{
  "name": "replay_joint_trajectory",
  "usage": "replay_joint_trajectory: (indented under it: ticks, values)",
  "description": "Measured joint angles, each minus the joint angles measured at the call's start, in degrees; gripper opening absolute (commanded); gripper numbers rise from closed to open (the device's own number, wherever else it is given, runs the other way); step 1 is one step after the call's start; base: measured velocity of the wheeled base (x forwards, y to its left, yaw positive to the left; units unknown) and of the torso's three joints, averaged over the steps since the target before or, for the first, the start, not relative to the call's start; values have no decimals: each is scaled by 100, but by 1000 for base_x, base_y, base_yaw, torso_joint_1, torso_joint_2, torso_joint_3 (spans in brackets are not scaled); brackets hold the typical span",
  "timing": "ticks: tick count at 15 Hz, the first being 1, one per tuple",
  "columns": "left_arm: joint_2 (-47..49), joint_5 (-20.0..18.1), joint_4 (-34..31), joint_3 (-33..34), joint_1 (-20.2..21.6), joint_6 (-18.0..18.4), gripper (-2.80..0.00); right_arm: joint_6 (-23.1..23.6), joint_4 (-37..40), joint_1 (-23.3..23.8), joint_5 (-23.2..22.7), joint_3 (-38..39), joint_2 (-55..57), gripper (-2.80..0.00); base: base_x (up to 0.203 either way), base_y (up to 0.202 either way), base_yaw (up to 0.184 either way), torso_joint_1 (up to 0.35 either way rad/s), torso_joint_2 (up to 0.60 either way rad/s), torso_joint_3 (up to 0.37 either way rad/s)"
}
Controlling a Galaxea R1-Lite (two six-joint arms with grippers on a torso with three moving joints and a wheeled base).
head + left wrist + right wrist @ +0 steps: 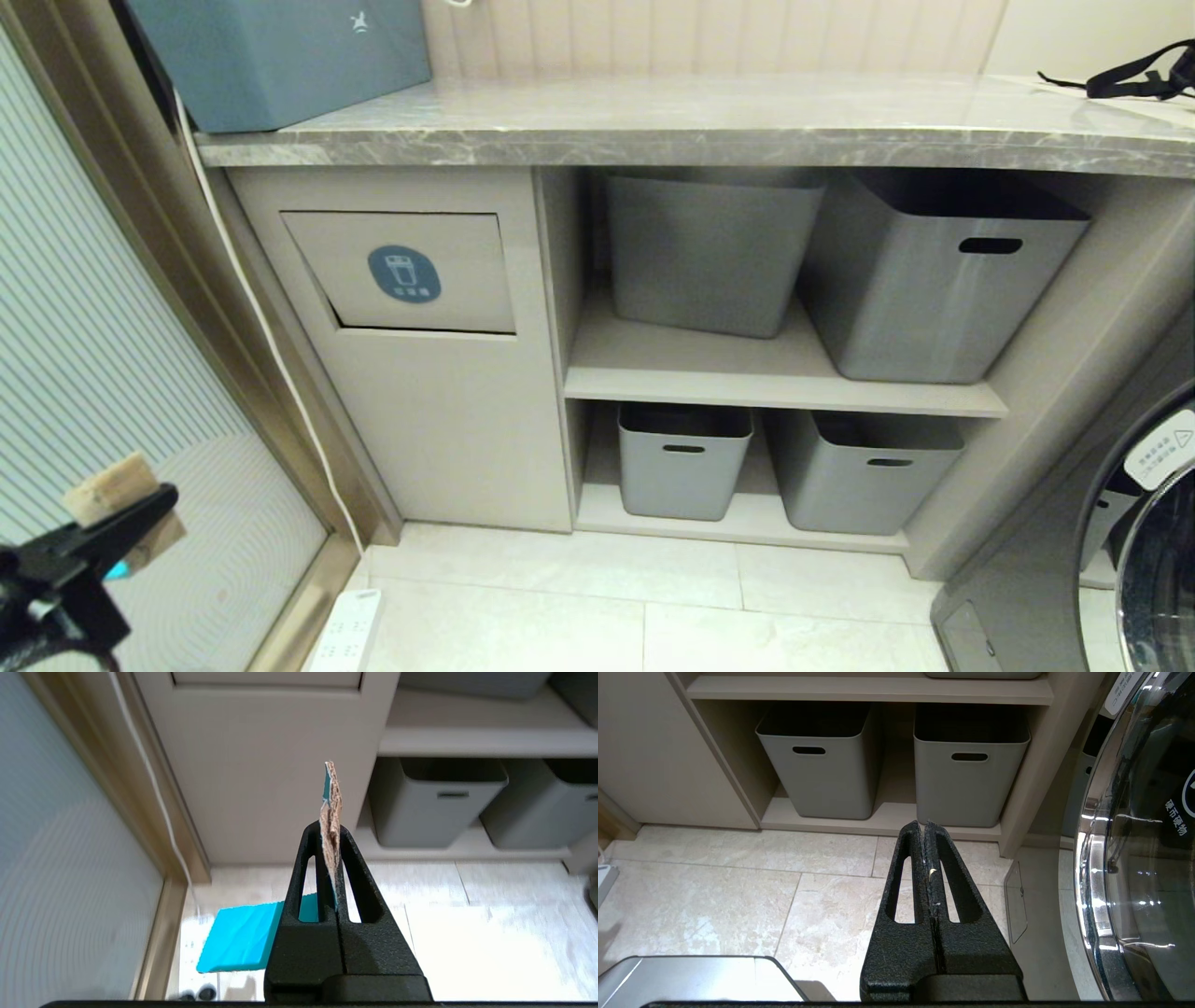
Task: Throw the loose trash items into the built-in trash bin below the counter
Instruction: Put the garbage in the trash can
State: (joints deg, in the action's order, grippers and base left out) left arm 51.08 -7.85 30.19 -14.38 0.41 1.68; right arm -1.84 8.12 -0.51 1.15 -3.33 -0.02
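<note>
Left gripper (140,509) low at far left, clamped tight on tan cardboard (331,812) with a turquoise strip (243,942) attached, well apart from the bin flap (411,271), which sits closed under the table (709,131). Grey tubs (709,247) on shelves. Right gripper (927,828) empty, fully closed, above the floor (738,896).

Grey marble worktop (709,126) carries a blue box (280,51) at its left end and black straps (1134,79) far right; below, two shelves (775,373) each hold two grey tubs (709,247); a white power strip (344,635) lies on the tiled floor (653,616).
</note>
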Motion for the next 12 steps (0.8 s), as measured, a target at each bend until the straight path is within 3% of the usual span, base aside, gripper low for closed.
replay_joint_trajectory:
  ticks: [3,12]
  values:
    - [-741,-58,-1023,108,-6,5,-280,0,0,0,0,0,0,-280,0,0,0,0,0,0]
    - [-878,-27,-1081,-38,0,-11,-280,0,0,0,-2,0,0,-280,0,0,0,0,0,0]
